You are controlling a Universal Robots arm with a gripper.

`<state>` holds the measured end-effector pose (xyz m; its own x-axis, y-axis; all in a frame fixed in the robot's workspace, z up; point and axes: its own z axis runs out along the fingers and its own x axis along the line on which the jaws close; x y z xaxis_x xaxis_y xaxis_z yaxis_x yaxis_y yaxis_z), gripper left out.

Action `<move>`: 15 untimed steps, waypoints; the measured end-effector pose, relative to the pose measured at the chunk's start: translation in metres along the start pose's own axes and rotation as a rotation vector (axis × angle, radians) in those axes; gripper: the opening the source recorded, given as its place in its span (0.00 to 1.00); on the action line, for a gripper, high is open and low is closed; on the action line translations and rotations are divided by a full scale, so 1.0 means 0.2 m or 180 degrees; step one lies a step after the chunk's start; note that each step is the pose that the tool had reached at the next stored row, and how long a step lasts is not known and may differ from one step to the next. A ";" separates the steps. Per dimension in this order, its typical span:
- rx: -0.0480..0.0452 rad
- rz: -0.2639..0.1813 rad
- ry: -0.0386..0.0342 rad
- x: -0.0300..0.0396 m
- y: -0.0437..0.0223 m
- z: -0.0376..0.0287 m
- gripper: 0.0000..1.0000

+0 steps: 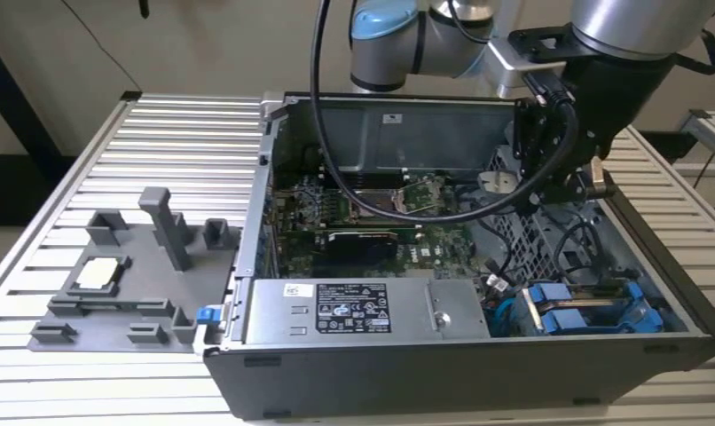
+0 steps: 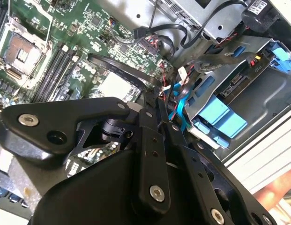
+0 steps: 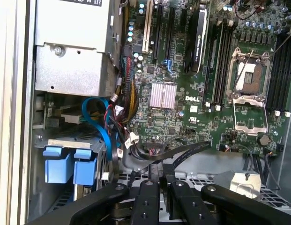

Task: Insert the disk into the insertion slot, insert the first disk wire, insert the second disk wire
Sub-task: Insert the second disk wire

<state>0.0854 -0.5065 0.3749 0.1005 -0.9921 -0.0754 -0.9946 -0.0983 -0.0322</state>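
The disk (image 1: 585,312), in its bright blue carrier, lies inside the insertion slot (image 1: 641,293) at the case's corner in the exterior view's lower right. In the first wrist view the carrier's blue tabs (image 3: 58,164) stick out of the grey cage (image 3: 65,143). A blue flat wire (image 3: 105,133) and a bundle of black, red and yellow wires (image 3: 123,138) hang loose beside the bay. My gripper (image 1: 566,191) hovers above the case interior, behind the bay. Its black fingers (image 3: 150,197) sit nearly closed, with the tips (image 2: 160,101) near the wire bundle. I see a black cable held between them.
A silver power-supply box (image 1: 357,309) fills the case's front, left of the bay. The green motherboard (image 1: 357,213) with its processor socket lies below the arm. A grey fixture tray (image 1: 121,275) stands on the slatted table in the exterior view's left. The arm's own black cable (image 1: 333,160) loops over the case.
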 end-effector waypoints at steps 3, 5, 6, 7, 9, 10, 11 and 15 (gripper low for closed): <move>0.0000 0.0000 0.0001 0.000 0.000 0.001 0.16; -0.0002 0.0000 0.0008 0.002 -0.001 0.002 0.16; -0.0003 0.0000 0.0011 0.006 -0.003 0.003 0.16; -0.0005 0.0000 0.0013 0.014 -0.004 0.003 0.16; -0.0007 0.0000 0.0013 0.037 -0.007 0.003 0.16; -0.0007 0.0000 0.0014 0.052 -0.008 0.003 0.16; -0.0008 0.0000 0.0014 0.068 -0.010 0.003 0.16; -0.0012 0.0001 0.0013 0.129 -0.024 0.001 0.16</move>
<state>0.0927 -0.5316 0.3729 0.1002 -0.9924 -0.0713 -0.9947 -0.0984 -0.0284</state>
